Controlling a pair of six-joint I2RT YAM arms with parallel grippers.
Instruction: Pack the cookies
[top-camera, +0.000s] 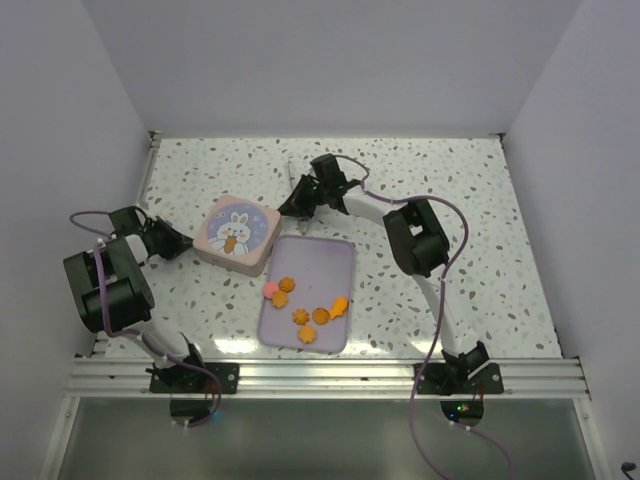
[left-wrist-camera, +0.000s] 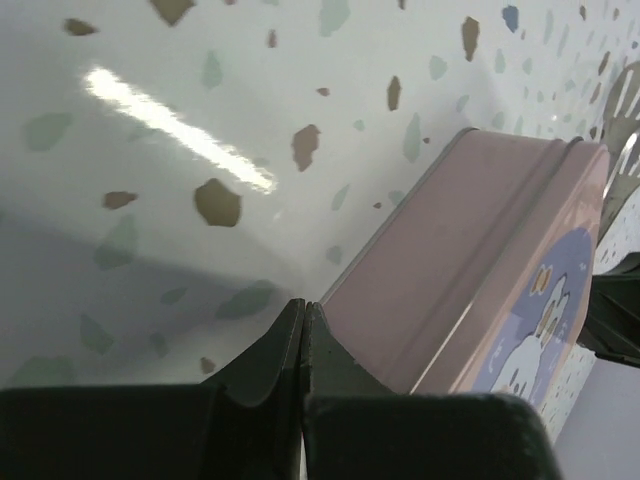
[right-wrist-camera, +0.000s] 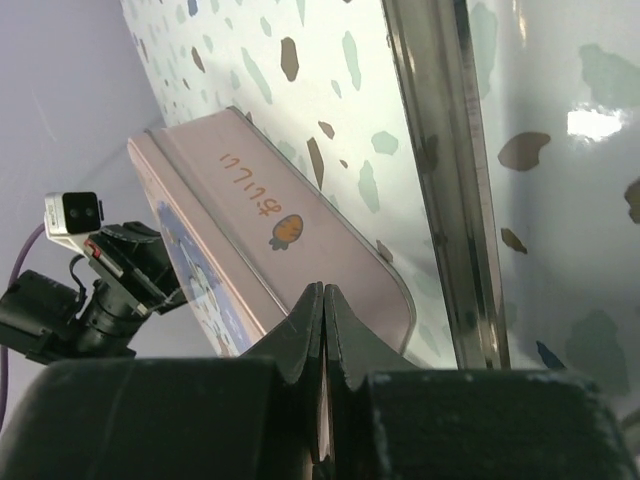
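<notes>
Several cookies lie on a lavender tray (top-camera: 335, 262): orange ones (top-camera: 321, 315) and a pink one (top-camera: 269, 289). The pink square tin with the bunny picture (top-camera: 237, 234) sits left of the tray with its lid on. My left gripper (top-camera: 186, 245) is shut and empty, its tips (left-wrist-camera: 303, 305) at the tin's left side (left-wrist-camera: 470, 260). My right gripper (top-camera: 297, 206) is shut and empty, its tips (right-wrist-camera: 323, 290) at the tin's far right corner (right-wrist-camera: 300, 250). Neither gripper is near the cookies.
Metal tongs (right-wrist-camera: 440, 150) lie on the speckled table just behind the right gripper, also seen in the top view (top-camera: 291, 172). White walls close in the table on three sides. The left arm's camera (right-wrist-camera: 72, 212) shows beyond the tin.
</notes>
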